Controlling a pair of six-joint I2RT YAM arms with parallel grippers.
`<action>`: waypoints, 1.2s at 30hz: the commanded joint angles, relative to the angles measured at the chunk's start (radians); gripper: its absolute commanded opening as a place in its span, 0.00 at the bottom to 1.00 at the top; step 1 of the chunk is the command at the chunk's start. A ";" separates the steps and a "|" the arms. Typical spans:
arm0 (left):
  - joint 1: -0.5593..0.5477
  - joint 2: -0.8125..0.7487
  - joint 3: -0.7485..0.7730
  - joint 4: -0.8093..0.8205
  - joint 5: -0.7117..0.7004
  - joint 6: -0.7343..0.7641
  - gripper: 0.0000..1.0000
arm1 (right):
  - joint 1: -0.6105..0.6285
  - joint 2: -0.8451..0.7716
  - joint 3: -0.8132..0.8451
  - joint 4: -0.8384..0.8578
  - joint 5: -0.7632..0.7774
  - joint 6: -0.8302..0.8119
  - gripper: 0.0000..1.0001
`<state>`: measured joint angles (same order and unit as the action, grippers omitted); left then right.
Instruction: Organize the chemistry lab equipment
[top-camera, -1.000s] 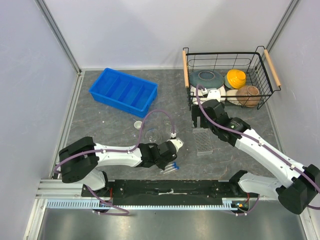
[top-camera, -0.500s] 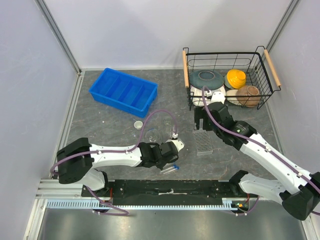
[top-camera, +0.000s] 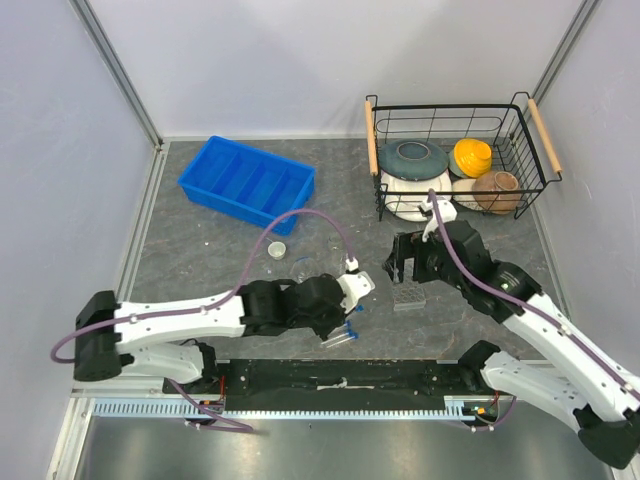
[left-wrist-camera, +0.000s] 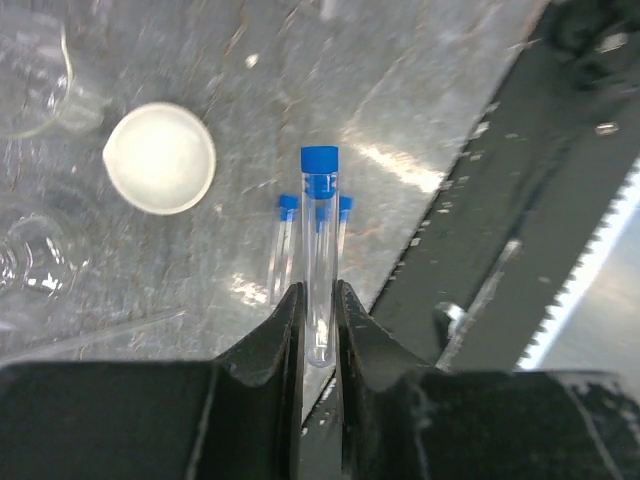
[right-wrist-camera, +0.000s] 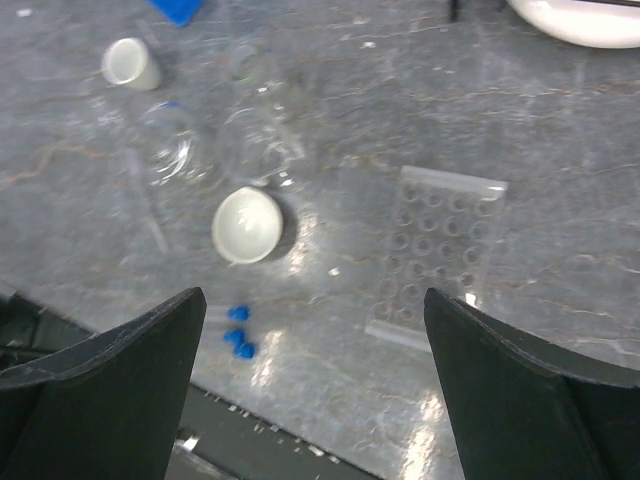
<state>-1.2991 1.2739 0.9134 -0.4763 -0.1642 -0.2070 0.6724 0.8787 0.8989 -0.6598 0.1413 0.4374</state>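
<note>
My left gripper (left-wrist-camera: 318, 292) is shut on a clear blue-capped tube (left-wrist-camera: 320, 240), held above the table. Three more blue-capped tubes (left-wrist-camera: 286, 250) lie on the table under it, near the front edge (top-camera: 343, 335). A white round dish (left-wrist-camera: 160, 158) sits beside them, with clear glass beakers (left-wrist-camera: 30, 70) further off. My right gripper (right-wrist-camera: 312, 330) is open and empty above the clear tube rack (right-wrist-camera: 440, 250), which lies flat on the table (top-camera: 407, 297). A tiny white cup (top-camera: 276, 249) stands to the left of the beakers (top-camera: 303, 266).
A blue divided tray (top-camera: 247, 184) sits at the back left. A black wire basket (top-camera: 450, 106) with ceramic bowls and plates stands at the back right. The black base rail (top-camera: 340, 375) runs along the near edge, just in front of the loose tubes.
The left arm has stretched out and lifted, still holding the tube. The right gripper has moved away from the basket toward the near side, over the rack.
</note>
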 joint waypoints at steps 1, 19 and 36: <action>-0.005 -0.119 0.010 0.087 0.187 0.060 0.02 | 0.006 -0.104 0.000 -0.009 -0.195 0.029 0.98; 0.224 -0.185 -0.106 0.530 0.879 -0.034 0.02 | 0.007 -0.294 -0.055 0.115 -0.697 0.147 0.78; 0.317 -0.113 -0.131 0.665 1.000 -0.095 0.02 | 0.006 -0.296 -0.123 0.209 -0.755 0.188 0.55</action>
<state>-0.9916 1.1515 0.7937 0.1204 0.7837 -0.2680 0.6724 0.5800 0.7780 -0.5175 -0.5877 0.6067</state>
